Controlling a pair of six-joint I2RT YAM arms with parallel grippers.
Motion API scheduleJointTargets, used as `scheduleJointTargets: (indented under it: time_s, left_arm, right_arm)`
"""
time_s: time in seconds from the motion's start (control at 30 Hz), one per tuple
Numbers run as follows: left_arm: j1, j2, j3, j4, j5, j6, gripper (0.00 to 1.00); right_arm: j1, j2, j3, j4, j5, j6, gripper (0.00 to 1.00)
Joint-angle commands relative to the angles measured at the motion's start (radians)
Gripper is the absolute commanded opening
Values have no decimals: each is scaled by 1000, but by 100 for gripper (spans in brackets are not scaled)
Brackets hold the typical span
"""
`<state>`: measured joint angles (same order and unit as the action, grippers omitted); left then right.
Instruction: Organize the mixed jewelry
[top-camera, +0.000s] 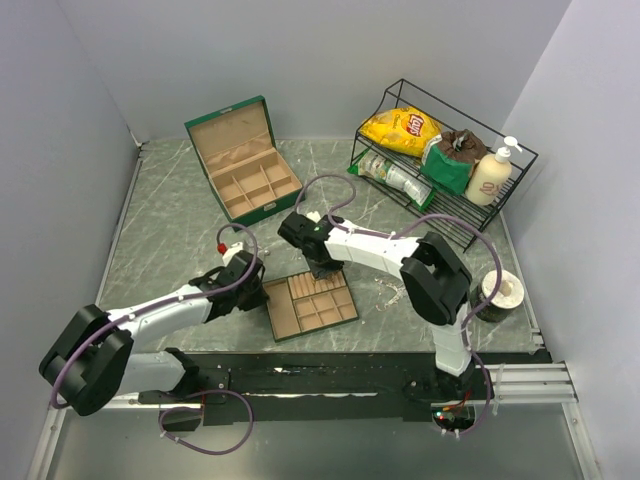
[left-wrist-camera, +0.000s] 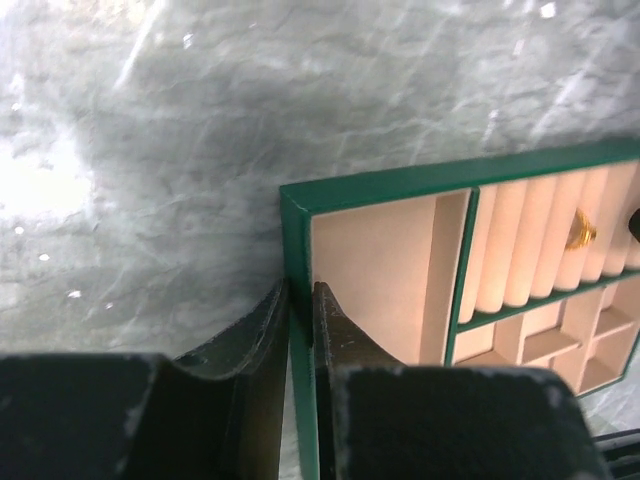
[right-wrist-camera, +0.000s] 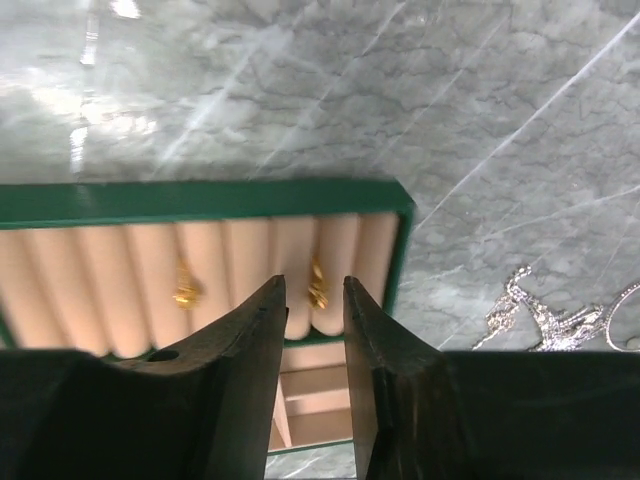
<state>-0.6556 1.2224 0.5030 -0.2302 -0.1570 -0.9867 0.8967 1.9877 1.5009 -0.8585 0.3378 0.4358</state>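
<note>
**A:** What is the left gripper (left-wrist-camera: 300, 297) doing?

**B:** It is clenched on the left side wall of the green tray (left-wrist-camera: 400, 184), one finger inside and one outside. That pins the tray to the tabletop (right-wrist-camera: 300, 90).

**A:** And the right gripper (right-wrist-camera: 312, 284)?

**B:** Released. Its jaws are apart with nothing between them, and it hovers over the padded rolls where two gold rings (right-wrist-camera: 186, 287) sit in the slots.

**A:** Where is the unsorted jewelry?

**B:** A tangle of silvery chains (right-wrist-camera: 530, 315) lies on the tabletop just right of the tray, outside it.

**A:** How would you take the next piece?

**B:** Probably a chain. I'd lift clear of the rolls first so the seated rings aren't knocked. Then come straight down on a bunched part, pinch low against the marble, and raise it slowly in case pieces are tangled together. The left grip should hold the tray firm meanwhile.
</note>
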Motion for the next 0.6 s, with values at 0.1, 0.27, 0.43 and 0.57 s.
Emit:
scheduleJointTargets:
  time_s: [0.1,0.27,0.43,0.57]
  left_arm:
    - [-7,2,63,32,-12,34,18]
    - [-7,12,71,32,-13,39,17]
    - [-7,58,84,34,-13,57,17]
    - [-9,88,98,29,-19,71,17]
  right_arm:
    - [-7,-115,-44,96,-42,7,35]
    - [-19,-105,-57,99,-52,26,27]
    - [-57,-182,-148,179,-100,47,21]
    - [-88,-227,-202,225,-135,55,18]
